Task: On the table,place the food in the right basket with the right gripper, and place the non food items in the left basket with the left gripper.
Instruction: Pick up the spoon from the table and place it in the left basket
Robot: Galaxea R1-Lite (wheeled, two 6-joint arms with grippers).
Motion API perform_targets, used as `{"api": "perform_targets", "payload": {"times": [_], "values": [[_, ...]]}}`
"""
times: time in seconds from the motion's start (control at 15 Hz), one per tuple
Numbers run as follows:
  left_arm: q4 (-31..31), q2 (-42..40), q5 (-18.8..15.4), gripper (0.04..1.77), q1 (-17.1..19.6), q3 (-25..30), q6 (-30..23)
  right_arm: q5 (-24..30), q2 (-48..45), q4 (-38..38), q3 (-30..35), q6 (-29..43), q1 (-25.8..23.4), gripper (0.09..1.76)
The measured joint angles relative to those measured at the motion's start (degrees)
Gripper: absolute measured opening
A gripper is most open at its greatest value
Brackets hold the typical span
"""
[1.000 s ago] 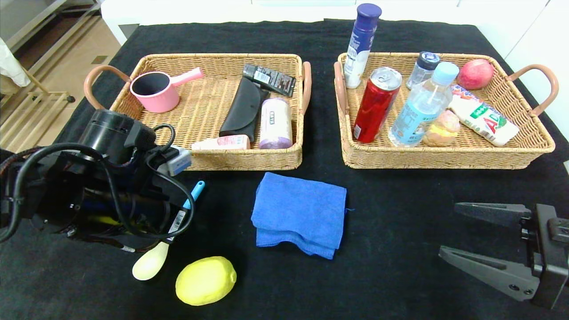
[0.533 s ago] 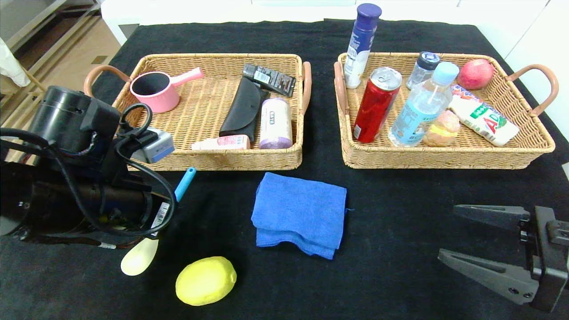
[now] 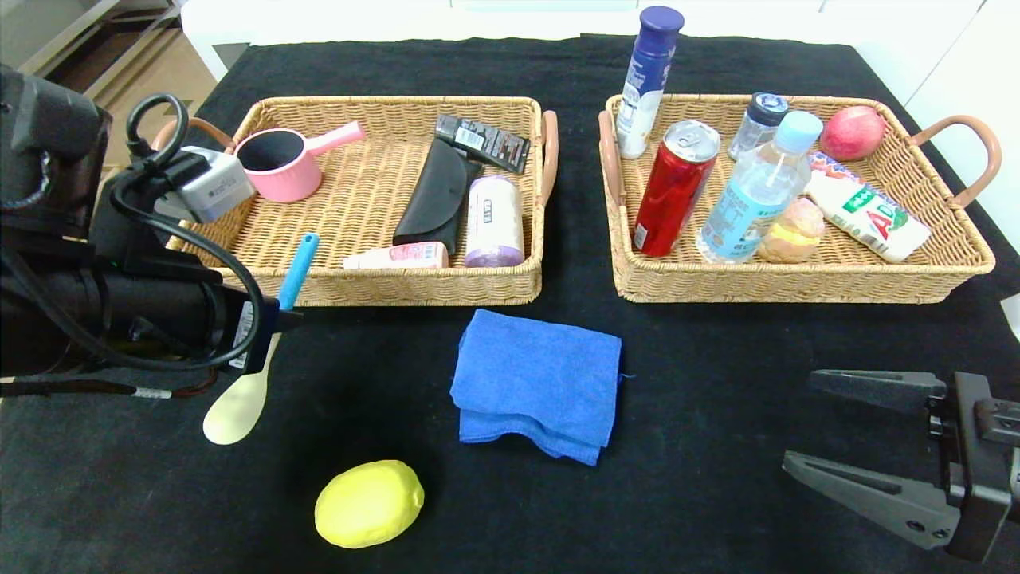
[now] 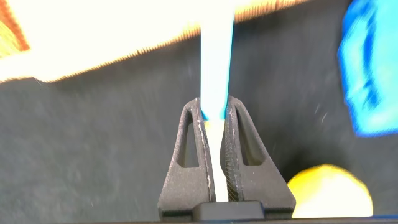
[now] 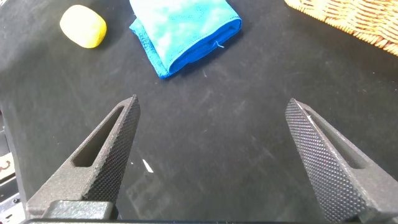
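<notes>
Left gripper (image 4: 213, 127) clamps the cream spoon with teal handle (image 3: 253, 351) just before the tan wicker left basket (image 3: 382, 291). Carry it well over the rim before releasing. Right gripper (image 3: 865, 434) waits, fingers spread, near the table's front right edge.

Woven wicker baskets (image 3: 374, 291) — matt black cloth (image 3: 717, 383) — fuzzy blue towel (image 3: 535, 383).
</notes>
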Motion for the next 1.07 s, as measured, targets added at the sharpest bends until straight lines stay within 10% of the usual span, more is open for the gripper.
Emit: {"api": "perform_targets", "payload": {"times": [1.07], "values": [[-11.72, 10.69, 0.05, 0.22, 3.64, -18.32, -7.18, 0.02, -0.9, 0.0, 0.02, 0.0, -0.05, 1.71]]}}
